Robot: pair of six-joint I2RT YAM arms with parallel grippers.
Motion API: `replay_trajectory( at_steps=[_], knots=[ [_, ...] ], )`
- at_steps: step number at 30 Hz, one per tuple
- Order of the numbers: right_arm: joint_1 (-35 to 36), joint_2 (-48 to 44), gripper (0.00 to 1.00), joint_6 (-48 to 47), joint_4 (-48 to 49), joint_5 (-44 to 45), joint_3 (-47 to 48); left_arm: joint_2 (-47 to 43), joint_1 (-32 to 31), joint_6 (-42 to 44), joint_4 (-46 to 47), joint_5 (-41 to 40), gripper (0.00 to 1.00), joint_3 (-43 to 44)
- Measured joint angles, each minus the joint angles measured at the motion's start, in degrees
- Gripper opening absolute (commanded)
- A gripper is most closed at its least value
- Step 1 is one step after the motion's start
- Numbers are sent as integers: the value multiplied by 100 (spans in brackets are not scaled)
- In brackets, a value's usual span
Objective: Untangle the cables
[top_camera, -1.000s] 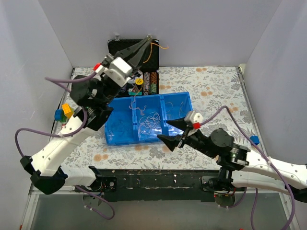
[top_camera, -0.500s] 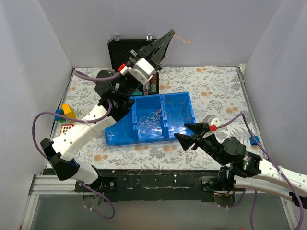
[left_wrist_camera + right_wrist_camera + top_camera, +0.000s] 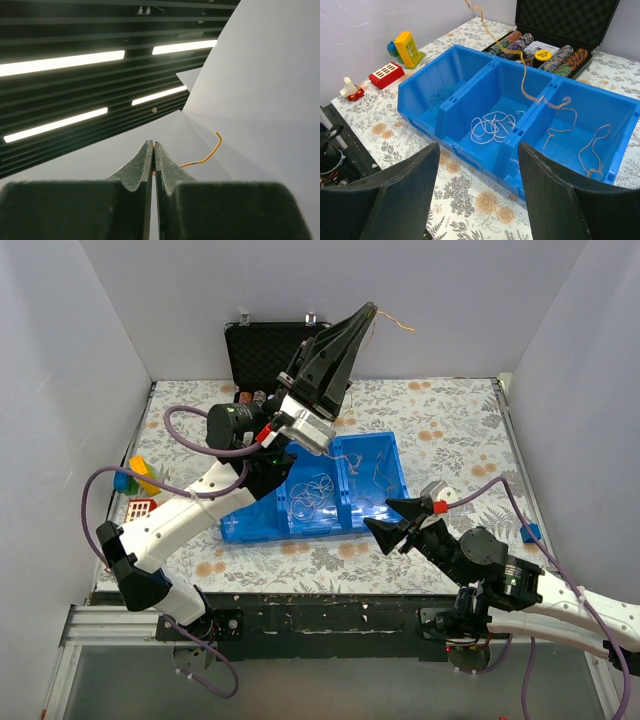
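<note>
My left gripper (image 3: 370,308) is raised high above the back of the table and is shut on a thin yellow cable (image 3: 398,324). In the left wrist view the jaws (image 3: 152,144) are pressed together, and the cable's free end (image 3: 207,157) curls out to the right. From the right wrist view that strand (image 3: 524,75) hangs down onto the tray's divider and into the right compartment, where tan loops (image 3: 580,140) lie. Pale cables (image 3: 495,125) lie in the middle compartment of the blue tray (image 3: 232,530), and blue ones (image 3: 440,95) in the left. My right gripper (image 3: 385,520) hovers open and empty before the tray's front edge.
An open black case (image 3: 262,345) holding poker chips (image 3: 567,59) stands behind the tray. Toy blocks (image 3: 140,475) and a red-and-white piece (image 3: 140,508) sit at the left edge. A small blue object (image 3: 531,532) lies at the right. White walls enclose the table.
My left arm has swung up and to the right, lifting the yellow cable higher. My right gripper drew back from the tray to the right and then held still.
</note>
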Motion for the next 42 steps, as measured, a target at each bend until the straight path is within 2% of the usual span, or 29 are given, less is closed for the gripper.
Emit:
replay_trajectory(
  at_steps=[9,17,29,42],
  knots=[
    [0,-164,71,66,-22,142,-76,42,-9,-256,-17,-457,0,-682],
    [0,-378,71,107,-20,289,-105,315,-9,-518,-83,-922,0,-776],
    [0,-682,69,136,-138,581,-269,1390,308,-981,68,-1718,0,-763],
    [0,-949,68,136,-337,949,-269,1827,511,-2575,-1259,-2632,0,-802]
  ],
)
